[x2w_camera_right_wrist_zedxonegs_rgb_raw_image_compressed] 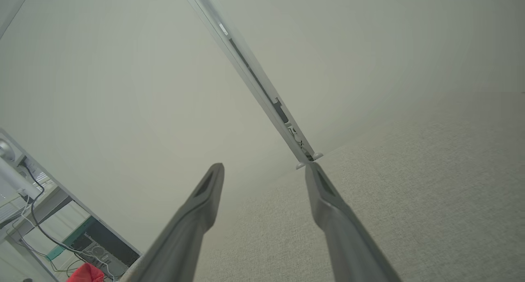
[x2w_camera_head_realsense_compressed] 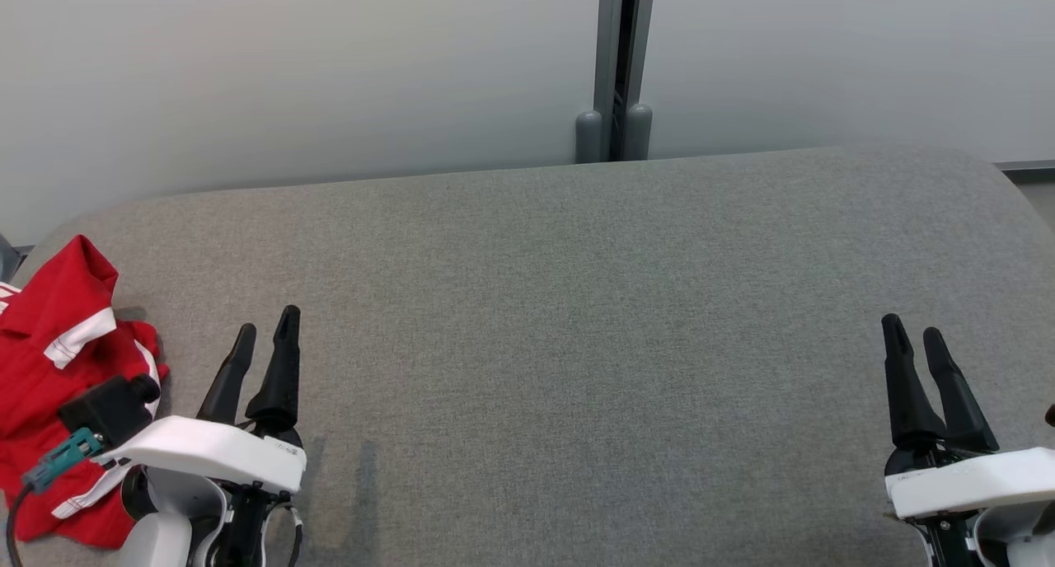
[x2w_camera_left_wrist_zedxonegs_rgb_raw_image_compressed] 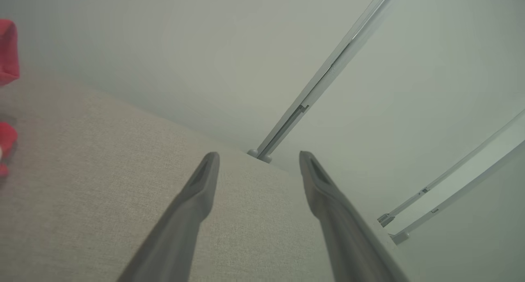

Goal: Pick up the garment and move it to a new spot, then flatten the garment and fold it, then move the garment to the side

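Observation:
The garment point(x2w_camera_head_realsense_compressed: 49, 369) is red with white stripes and lies crumpled at the far left edge of the grey padded surface point(x2w_camera_head_realsense_compressed: 577, 320). My left gripper point(x2w_camera_head_realsense_compressed: 268, 332) hovers just right of it, open and holding nothing; its wrist camera partly covers the cloth. A sliver of the red garment point(x2w_camera_left_wrist_zedxonegs_rgb_raw_image_compressed: 7, 52) shows at the left edge of the left wrist view, beyond the left gripper point(x2w_camera_left_wrist_zedxonegs_rgb_raw_image_compressed: 259, 157) with its fingers spread. My right gripper point(x2w_camera_head_realsense_compressed: 915, 336) is at the lower right, far from the cloth, open and empty. In the right wrist view the right gripper point(x2w_camera_right_wrist_zedxonegs_rgb_raw_image_compressed: 264, 169) stands open over the grey surface.
A pale partition wall point(x2w_camera_head_realsense_compressed: 288, 72) with a grey vertical post point(x2w_camera_head_realsense_compressed: 614, 64) stands right behind the surface. The surface's rounded far corners fall away at left and right. Cables and equipment point(x2w_camera_right_wrist_zedxonegs_rgb_raw_image_compressed: 49, 237) show past the wall in the right wrist view.

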You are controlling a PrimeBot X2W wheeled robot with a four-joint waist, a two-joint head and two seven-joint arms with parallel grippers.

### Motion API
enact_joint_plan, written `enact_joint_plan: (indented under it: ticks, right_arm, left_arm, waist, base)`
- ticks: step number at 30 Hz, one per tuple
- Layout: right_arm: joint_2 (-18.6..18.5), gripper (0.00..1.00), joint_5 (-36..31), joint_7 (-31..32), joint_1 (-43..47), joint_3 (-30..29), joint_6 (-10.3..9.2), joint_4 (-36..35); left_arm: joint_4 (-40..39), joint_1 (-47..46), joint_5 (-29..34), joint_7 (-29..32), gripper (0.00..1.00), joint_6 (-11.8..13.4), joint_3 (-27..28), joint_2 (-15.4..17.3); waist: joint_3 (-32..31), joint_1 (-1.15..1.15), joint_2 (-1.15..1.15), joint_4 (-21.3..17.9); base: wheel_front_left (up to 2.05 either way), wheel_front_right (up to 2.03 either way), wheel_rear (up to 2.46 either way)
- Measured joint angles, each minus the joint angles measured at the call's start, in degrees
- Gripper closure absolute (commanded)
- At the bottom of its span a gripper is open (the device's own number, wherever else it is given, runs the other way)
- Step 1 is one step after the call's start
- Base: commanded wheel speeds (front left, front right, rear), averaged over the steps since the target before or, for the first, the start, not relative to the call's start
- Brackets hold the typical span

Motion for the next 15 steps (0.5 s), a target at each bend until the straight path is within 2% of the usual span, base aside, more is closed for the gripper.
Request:
enact_joint_plan:
  ticks: [7, 15]
  right_arm:
    - [-0.1, 0.0, -6.9, -0.6, -0.6, -0.1, 0.0, 1.3]
    - [-0.1, 0.0, -13.9, -1.5, -1.6, 0.4, 0.01, 2.7]
  left_arm:
    - [1.1, -0.4, 6.8, -1.6, 0.0, 2.1, -1.9, 1.4]
    - [2.3, -0.5, 11.7, -3.6, 0.0, 3.9, -2.7, 2.0]
  waist:
    - [-0.1, 0.0, 0.0, 0.0]
    - [-0.3, 0.0, 0.0, 0.2]
  base:
    - [0.0, 0.0, 0.0]
    - [0.0, 0.0, 0.0]
